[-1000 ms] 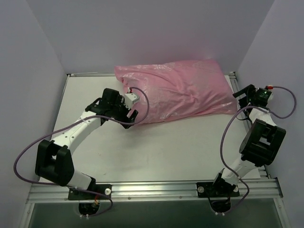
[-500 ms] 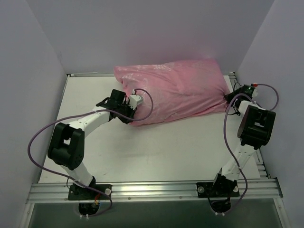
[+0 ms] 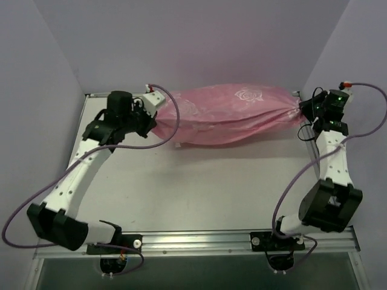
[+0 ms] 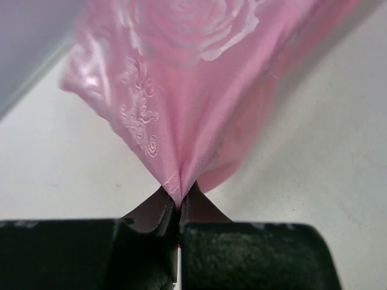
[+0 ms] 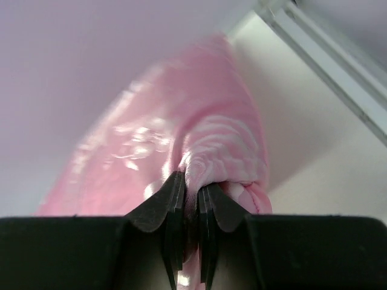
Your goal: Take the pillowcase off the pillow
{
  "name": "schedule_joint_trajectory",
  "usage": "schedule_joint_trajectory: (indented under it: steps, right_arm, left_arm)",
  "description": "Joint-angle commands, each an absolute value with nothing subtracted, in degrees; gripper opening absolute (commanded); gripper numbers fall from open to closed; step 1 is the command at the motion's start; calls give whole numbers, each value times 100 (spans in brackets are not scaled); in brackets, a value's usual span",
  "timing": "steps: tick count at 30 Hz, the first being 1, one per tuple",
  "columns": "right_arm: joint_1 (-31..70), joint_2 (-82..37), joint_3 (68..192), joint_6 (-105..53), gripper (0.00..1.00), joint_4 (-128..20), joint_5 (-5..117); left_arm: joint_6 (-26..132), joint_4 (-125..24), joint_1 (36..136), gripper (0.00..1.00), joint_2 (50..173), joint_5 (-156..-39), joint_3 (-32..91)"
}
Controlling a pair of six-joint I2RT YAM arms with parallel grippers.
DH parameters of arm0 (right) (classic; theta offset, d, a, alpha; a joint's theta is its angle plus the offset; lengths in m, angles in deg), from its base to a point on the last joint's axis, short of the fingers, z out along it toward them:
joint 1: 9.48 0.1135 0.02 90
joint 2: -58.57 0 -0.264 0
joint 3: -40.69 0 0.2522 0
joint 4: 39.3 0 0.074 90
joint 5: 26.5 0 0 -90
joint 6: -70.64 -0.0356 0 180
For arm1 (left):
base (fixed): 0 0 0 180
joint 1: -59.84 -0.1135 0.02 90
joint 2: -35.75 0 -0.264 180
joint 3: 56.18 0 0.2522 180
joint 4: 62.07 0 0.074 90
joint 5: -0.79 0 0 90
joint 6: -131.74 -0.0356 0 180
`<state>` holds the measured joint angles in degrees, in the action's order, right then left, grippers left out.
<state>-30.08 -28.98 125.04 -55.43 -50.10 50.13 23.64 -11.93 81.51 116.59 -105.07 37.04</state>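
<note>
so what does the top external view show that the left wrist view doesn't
Top external only: the whole pillowcase stretched across the table, with the right end effector shut on its right end. Left wrist only: a close look at the left end effector pinching a gathered corner of fabric, jaws shut tight. Both: the pink rose-patterned fabric over the white table.

Pink floral-patterned fabric pillowcase [image 3: 233, 115]: 1.
White flat table [image 3: 199, 187]: 1.
White-and-black robot arms [image 3: 72, 181]: 2.
Black two-finger left end effector [image 4: 175, 208] at 9 o'clock, right end effector [image 5: 190, 181] at 3 o'clock: 2.
Purple cables [image 3: 275, 210]: 2.
</note>
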Motion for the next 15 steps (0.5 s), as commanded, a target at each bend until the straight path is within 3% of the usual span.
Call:
schedule_joint_trajectory:
  steps: [1,7,15]
  right_arm:
    - [-2953,-1388,13327,-5074,0,-5946,5049]
    - [-2882,-183,14549,-4591,0,-7693,4935]
    - [-2504,-233,14877,-4458,0,-8154,4857]
  left_arm:
    - [2109,-18,8067,2,10432,-10293,4537]
    - [2460,969,7471,2,9359,-10652,5504]
    - [3014,1252,7127,2,9226,-10829,5577]
